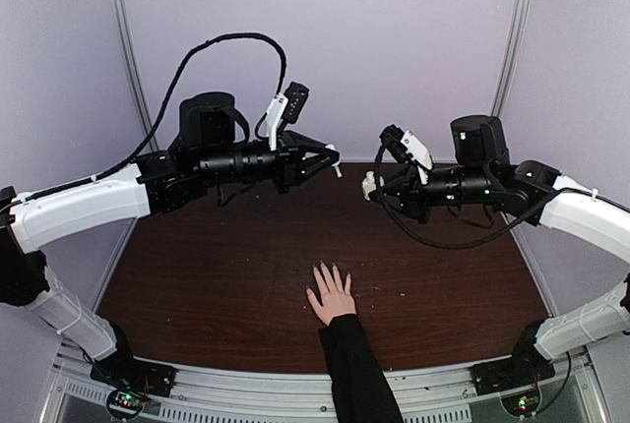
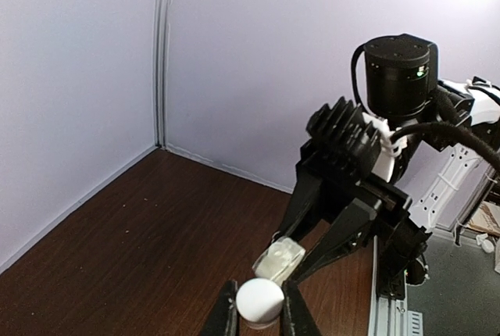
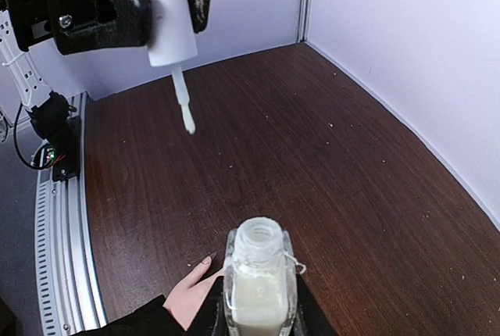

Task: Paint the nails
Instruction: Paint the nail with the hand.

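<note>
A white cap (image 2: 259,302) near a clear bottle (image 2: 279,260)
The left gripper (image 2: 260,314) clamps the cap; the right gripper (image 2: 291,258) holds the bottle just beyond, above the brown table (image 2: 156,234).

L claw (image 1: 333,160) clamped, R claw (image 1: 373,187) clamped, arms raised, tips facing

brown table (image 1: 217,285), open clear bottle (image 3: 258,289), white brush cap (image 3: 170,16)
</note>
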Controlling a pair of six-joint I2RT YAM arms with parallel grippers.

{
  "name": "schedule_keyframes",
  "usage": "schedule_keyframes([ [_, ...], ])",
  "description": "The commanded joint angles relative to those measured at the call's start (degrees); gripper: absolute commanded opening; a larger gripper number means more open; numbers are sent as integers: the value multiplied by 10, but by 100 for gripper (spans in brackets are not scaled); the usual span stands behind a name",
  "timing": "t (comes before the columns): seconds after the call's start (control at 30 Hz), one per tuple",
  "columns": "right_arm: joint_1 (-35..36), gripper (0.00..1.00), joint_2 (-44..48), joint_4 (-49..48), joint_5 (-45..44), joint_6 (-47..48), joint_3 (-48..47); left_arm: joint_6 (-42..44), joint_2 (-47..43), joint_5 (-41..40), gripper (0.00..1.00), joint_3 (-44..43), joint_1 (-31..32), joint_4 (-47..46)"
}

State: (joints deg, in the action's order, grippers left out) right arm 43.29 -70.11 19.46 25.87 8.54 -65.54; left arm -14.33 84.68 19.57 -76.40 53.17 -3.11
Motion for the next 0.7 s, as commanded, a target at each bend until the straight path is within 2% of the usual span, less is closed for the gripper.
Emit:
schedule_keyframes([
  [0.0,-23,0,29,-36,27,-26,28,-30,-25,-9,0,45,-23,-25],
  [0.3,-57,0,68,-50,26,-39,87,-75,-47,-20,0,188,-36,-69],
  [0.43,-64,0,73,-59,28,-41,104,-81,-36,-18,0,224,-39,-84],
  [0.67,-66,0,66,-63,35,-41,107,-117,-12,-10,0,299,-42,-171],
])
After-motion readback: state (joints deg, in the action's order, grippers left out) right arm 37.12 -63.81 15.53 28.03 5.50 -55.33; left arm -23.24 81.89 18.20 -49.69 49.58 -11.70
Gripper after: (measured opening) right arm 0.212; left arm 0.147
